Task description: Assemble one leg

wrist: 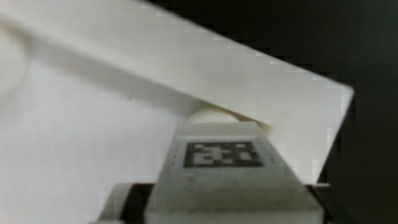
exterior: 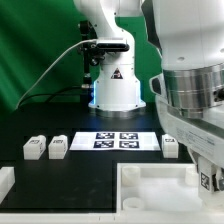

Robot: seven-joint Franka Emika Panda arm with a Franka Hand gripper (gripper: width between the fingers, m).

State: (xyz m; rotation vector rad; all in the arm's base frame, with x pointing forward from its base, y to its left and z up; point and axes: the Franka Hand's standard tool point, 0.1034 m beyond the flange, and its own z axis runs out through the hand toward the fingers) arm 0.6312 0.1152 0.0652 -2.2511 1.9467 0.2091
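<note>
1. Grips the leg (wrist: 222, 158) between the two fingers of the gripper (exterior: 200, 170), closed to the block's width and with nothing else in its hold.
2. Shows the leg's black-and-white tag square to the wrist camera, with the rounded end of the leg pointing away, toward the tabletop (wrist: 107, 120).
3. Puts that rounded end right at a corner of the tabletop, under its slanting edge. Cannot tell from either view whether it touches or is only just beside it.
4. In the exterior view, finds the same leg (exterior: 206, 181) low at the exterior view's right, hanging over the right part of the tabletop's raised rim, tag facing the camera.
5. Lies flat on the black table (exterior: 100, 170), nearest the exterior camera: the tabletop, white, rim upward.
6. Further back on the table, lie three loose legs: two side by side at the exterior view's left (exterior: 35, 146) (exterior: 58, 148), and one alone at the right (exterior: 170, 146), just behind the arm's wrist.
7. Between those, flat on the table, lies the marker board (exterior: 112, 140) with its four tags.
8. Behind the board stands the arm's white base (exterior: 115, 88), against a green backdrop (exterior: 30, 50).
</note>
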